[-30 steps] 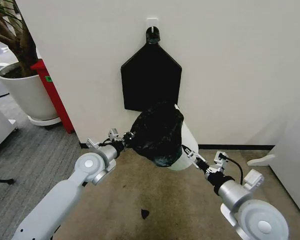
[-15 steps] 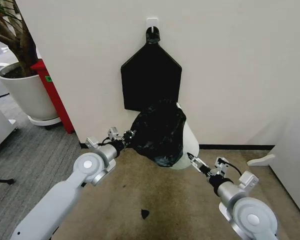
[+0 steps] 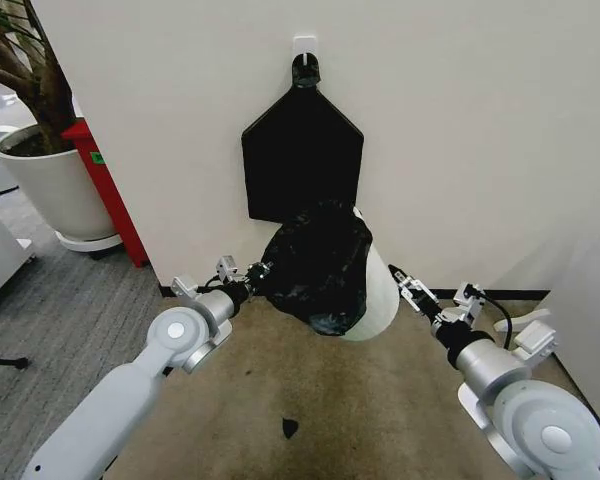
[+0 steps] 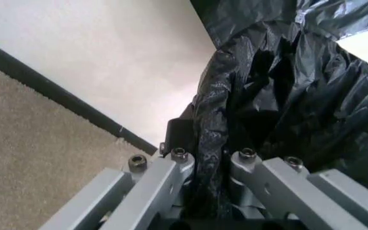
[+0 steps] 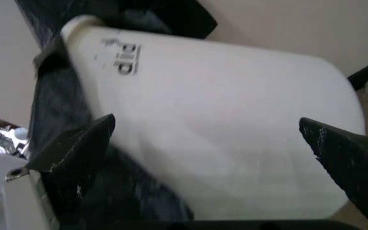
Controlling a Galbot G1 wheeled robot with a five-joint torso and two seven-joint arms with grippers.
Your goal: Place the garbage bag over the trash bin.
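The left gripper [image 3: 252, 272], clamped on the garbage bag [image 3: 318, 268], holds it half over the trash bin [image 3: 378, 300]. The right gripper [image 3: 406, 284], spread apart beside the bin, likely must regrip it.

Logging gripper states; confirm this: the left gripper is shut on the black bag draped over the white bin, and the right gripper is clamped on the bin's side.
Wrong on the right gripper: the right wrist view shows it open, off the bin. The left gripper is shut on the bag.
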